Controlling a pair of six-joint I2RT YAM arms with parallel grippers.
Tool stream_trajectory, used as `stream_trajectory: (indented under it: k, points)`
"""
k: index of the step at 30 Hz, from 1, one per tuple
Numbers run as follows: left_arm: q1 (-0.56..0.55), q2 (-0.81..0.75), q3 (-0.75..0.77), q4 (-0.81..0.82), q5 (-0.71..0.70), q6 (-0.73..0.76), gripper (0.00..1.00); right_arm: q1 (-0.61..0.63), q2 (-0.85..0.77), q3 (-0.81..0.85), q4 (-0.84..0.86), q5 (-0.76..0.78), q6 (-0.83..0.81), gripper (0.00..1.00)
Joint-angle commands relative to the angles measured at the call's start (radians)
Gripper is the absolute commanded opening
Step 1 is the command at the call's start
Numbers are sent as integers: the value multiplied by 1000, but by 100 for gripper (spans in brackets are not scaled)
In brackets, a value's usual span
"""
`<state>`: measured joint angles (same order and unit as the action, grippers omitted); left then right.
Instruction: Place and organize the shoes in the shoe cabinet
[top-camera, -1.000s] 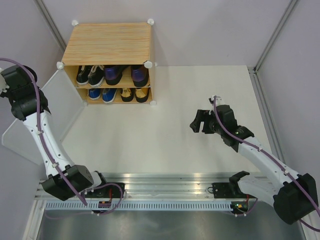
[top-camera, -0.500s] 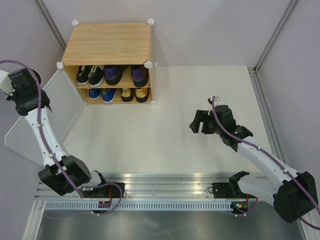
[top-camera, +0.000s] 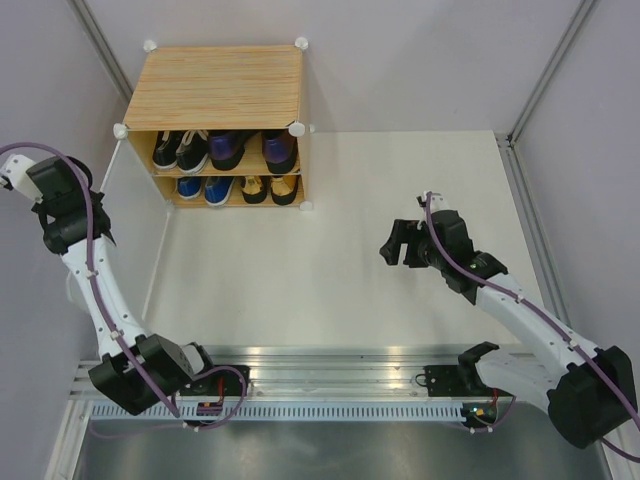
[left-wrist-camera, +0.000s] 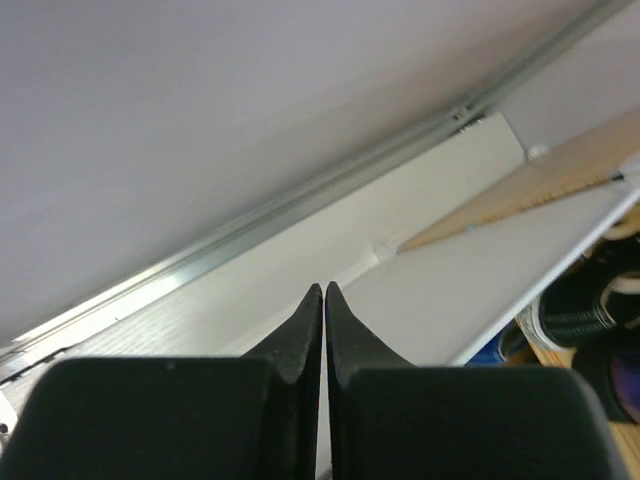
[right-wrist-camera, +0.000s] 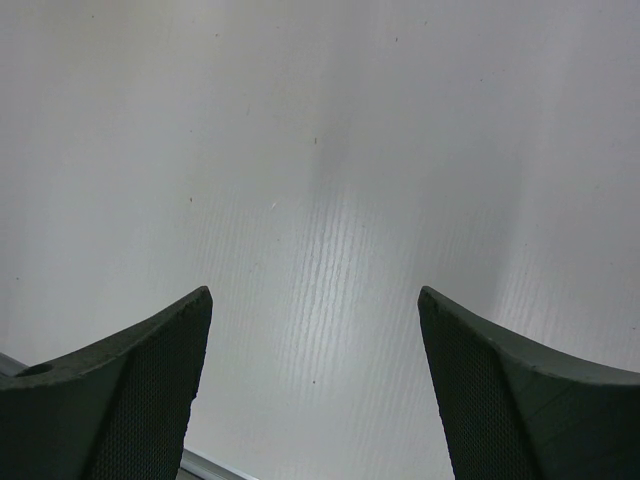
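Wood-grain shoe cabinet stands far left on the bench, with the shoes shelved inside and only their ends showing. Left tool is pinched shut beside the pale door. Right tool gapes wide, holding nothing.

The shoe cabinet stands at the far left of the bench. On both its shelves, sneakers sit left and heels sit right. Its door stands open on the left, near the left claw. The right claw is well apart, on the right.
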<state>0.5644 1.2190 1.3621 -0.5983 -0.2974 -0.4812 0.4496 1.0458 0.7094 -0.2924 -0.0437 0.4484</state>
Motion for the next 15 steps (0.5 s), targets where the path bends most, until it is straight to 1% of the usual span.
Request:
stream_trajectory:
  k: [1, 3, 4, 6, 8, 9, 11, 12, 14, 15]
  points:
    - [2, -58, -70, -26, 228, -16, 2, 6, -29, 5, 19, 21, -4, 87]
    - [-3, -101, -102, -26, 286, -11, 2, 6, -39, 4, 19, 21, -4, 87]
    - [-8, -113, -110, -21, 293, 1, 2, 6, -44, 4, 18, 24, -4, 87]
    - [-20, -142, -130, -23, 375, 19, 3, 6, -53, 2, 18, 24, -4, 87]
    - [-37, -156, -153, -23, 423, 39, 4, 8, -55, 2, 18, 21, -4, 87]
    - [-47, -164, -159, -23, 482, 44, 4, 8, -56, 2, 18, 21, -4, 87]
    - [-64, -164, -169, -17, 553, 53, 7, 8, -56, 2, 18, 18, -2, 87]
    - [-87, -164, -170, -6, 639, 64, 9, 8, -56, 2, 19, 18, -2, 87]
    - [-127, -154, -167, 12, 713, 116, 11, 8, -59, 2, 18, 18, -2, 87]
    - [-182, -135, -150, 12, 771, 165, 12, 8, -61, 1, 18, 21, -2, 87]
